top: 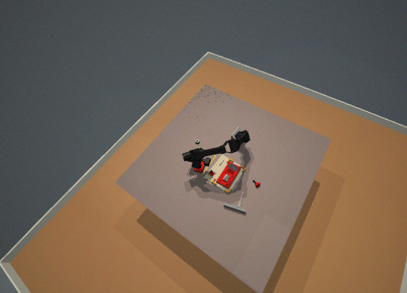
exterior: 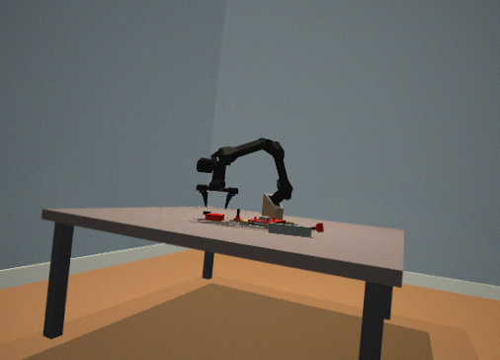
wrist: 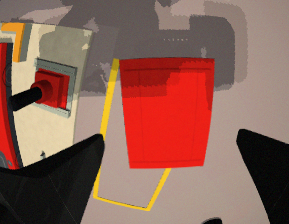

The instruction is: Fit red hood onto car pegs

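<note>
The red hood point(top: 199, 169) point(exterior: 214, 217) point(wrist: 167, 117) lies on the table with its flat roof up, beside the cream jig board. My gripper point(exterior: 216, 207) point(wrist: 173, 139) is open and empty, pointing down above the hood. In the wrist view the hood shows between and ahead of the fingertips, with table showing at both sides. The red chassis point(top: 232, 173) point(wrist: 0, 120) sits in the jig, with the grey engine block point(top: 226, 178) on its deck. The pegs are too small to make out, and the hood's corner holes are not visible.
A red block with a black upright handle point(top: 211, 173) point(exterior: 238, 216) point(wrist: 27, 97) stands on the board between hood and chassis. A yellow outline point(wrist: 108, 110) runs beside the hood. A grey T-shaped piece point(top: 235, 208), a red-and-black piece point(top: 257, 183) and a small ring point(top: 197, 141) lie farther off.
</note>
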Motion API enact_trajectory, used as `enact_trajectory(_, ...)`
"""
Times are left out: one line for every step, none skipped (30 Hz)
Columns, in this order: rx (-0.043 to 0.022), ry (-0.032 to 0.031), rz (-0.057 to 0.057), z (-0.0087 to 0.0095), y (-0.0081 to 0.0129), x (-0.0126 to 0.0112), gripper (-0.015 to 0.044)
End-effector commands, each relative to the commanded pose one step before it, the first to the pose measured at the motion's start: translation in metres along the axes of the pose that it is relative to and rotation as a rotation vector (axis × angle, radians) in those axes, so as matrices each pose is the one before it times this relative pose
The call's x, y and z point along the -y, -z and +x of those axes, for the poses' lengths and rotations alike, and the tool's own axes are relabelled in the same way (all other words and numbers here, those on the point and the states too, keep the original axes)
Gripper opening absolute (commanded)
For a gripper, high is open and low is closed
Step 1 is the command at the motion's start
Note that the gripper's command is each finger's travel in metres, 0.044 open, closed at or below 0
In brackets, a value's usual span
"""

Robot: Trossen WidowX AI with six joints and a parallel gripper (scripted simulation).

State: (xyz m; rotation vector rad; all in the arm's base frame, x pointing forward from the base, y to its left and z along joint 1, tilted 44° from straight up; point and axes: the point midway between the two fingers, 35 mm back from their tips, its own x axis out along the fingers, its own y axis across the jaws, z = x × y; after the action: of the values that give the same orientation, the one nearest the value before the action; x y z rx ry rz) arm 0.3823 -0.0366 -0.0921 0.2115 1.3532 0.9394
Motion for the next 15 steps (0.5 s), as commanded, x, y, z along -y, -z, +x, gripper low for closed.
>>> enact_trajectory(0.00246, -0.0015, 0.0026, 0.00301, -0.00013, -0.00004, 0.044)
enact_trajectory(0.00002, -0.00003, 0.0, 0.00071, 0.00001, 0.0, 0.044)
enact_trajectory(0.00002, -0.00003, 0.0, 0.00071, 0.00001, 0.0, 0.044)
enact_trajectory(0.00002, -0.00004, 0.0, 0.00071, 0.00001, -0.00001, 0.044)
enact_trajectory(0.00002, -0.00004, 0.0, 0.00071, 0.00001, -0.00001, 0.044)
enact_trajectory(0.00002, -0.00004, 0.0, 0.00071, 0.00001, -0.00001, 0.044)
enact_trajectory(0.00002, -0.00004, 0.0, 0.00071, 0.00001, -0.00001, 0.044)
enact_trajectory(0.00002, -0.00004, 0.0, 0.00071, 0.00001, -0.00001, 0.044)
enact_trajectory(0.00002, -0.00004, 0.0, 0.00071, 0.00001, -0.00001, 0.044)
enact_trajectory(0.00002, -0.00004, 0.0, 0.00071, 0.00001, -0.00001, 0.044)
enact_trajectory(0.00002, -0.00004, 0.0, 0.00071, 0.00001, -0.00001, 0.044)
enact_trajectory(0.00002, -0.00004, 0.0, 0.00071, 0.00001, -0.00001, 0.044)
enact_trajectory(0.00002, -0.00005, 0.0, 0.00071, 0.00001, -0.00002, 0.044)
enact_trajectory(0.00002, -0.00005, 0.0, 0.0007, 0.00001, -0.00002, 0.044)
enact_trajectory(0.00002, -0.00005, 0.0, 0.0007, 0.00001, -0.00002, 0.044)
